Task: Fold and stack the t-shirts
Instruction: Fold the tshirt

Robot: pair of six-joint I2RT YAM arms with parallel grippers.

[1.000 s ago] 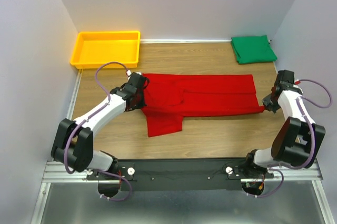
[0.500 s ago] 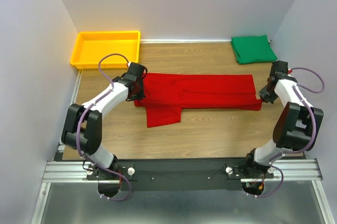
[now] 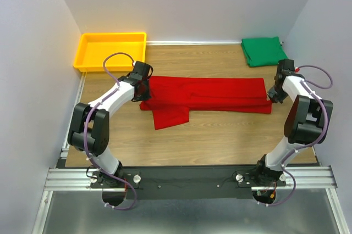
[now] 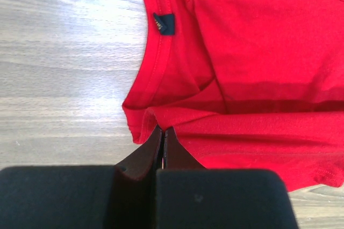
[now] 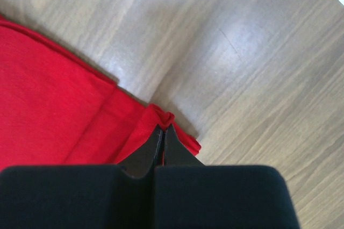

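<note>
We are losing the red t-shirt (image 4: pixel 258 51) past the top and right edges, beyond the left gripper (image 4: pixel 162 132). Ahead of its tips, the collar label (image 4: pixel 163 23) is showing too small to read. The right gripper (image 5: pixel 163 129) is covering the cloth it pinches.

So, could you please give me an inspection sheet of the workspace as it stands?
Surface: wooden table.
Job's things: red tee stretched across mid-table, partly folded; green tee folded at the far right corner.
Clutter: yellow tray, far left, empty.
Grippers: left gripper shut on the red tee near its collar; right gripper shut on its opposite corner.
Cables: purple cables looped on both arms.
Surroundings: plain walls on three sides.
</note>
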